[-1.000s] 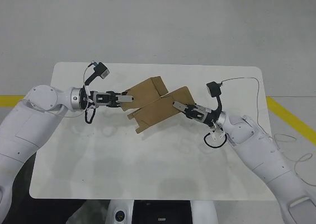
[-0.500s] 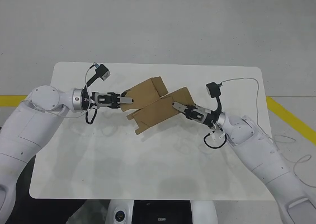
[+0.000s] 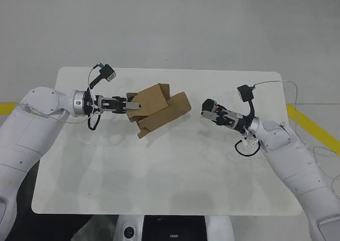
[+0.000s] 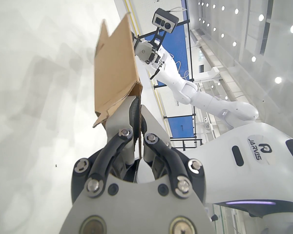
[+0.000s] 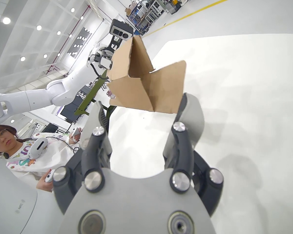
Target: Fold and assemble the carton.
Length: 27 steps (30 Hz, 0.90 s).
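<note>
A brown cardboard carton (image 3: 157,107), partly unfolded with flaps sticking out, is held above the middle of the white table (image 3: 170,181). My left gripper (image 3: 135,105) is shut on the carton's left flap; in the left wrist view the cardboard edge (image 4: 117,74) runs between the closed fingers (image 4: 136,113). My right gripper (image 3: 204,109) hangs open a short way to the right of the carton, touching nothing. In the right wrist view the carton (image 5: 146,83) floats just beyond the spread fingertips (image 5: 141,108).
The table's front half and right side are bare white surface. A yellow floor line (image 3: 320,132) runs past both ends of the table. A loose cable (image 3: 266,84) trails from the right wrist camera near the table's back right corner.
My right gripper has let go of the carton's right side, opened and drawn back to the right. The carton has shifted slightly left and its right flap has folded in.
</note>
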Each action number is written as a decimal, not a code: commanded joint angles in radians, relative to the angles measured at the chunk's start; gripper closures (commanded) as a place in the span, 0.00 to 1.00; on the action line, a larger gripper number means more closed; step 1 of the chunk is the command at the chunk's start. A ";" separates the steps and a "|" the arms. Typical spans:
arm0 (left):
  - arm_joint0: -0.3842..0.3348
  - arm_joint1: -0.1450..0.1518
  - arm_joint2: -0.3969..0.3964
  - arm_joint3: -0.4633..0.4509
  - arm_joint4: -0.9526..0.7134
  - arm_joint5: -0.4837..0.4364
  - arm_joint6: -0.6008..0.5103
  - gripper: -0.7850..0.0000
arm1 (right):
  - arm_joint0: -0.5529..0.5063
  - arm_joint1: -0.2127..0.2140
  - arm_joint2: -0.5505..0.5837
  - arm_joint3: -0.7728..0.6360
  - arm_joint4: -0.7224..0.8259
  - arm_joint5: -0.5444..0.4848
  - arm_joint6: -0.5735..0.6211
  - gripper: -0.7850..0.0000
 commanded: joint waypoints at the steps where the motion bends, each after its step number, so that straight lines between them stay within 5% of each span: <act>1: -0.010 0.000 -0.006 -0.003 0.034 -0.010 -0.015 1.00 | -0.004 0.007 0.008 -0.027 0.028 0.000 0.052 0.00; 10: -0.044 -0.007 0.017 -0.066 0.137 -0.015 -0.084 1.00 | 0.036 -0.007 -0.099 -0.106 0.249 -0.007 0.253 0.00; 15: -0.056 -0.010 0.047 -0.094 0.167 -0.011 -0.088 1.00 | 0.083 -0.024 -0.183 -0.108 0.291 -0.009 0.252 0.18; 27: -0.073 -0.005 0.096 -0.139 0.157 -0.003 -0.095 1.00 | 0.183 -0.038 -0.303 0.004 0.252 -0.058 0.203 0.24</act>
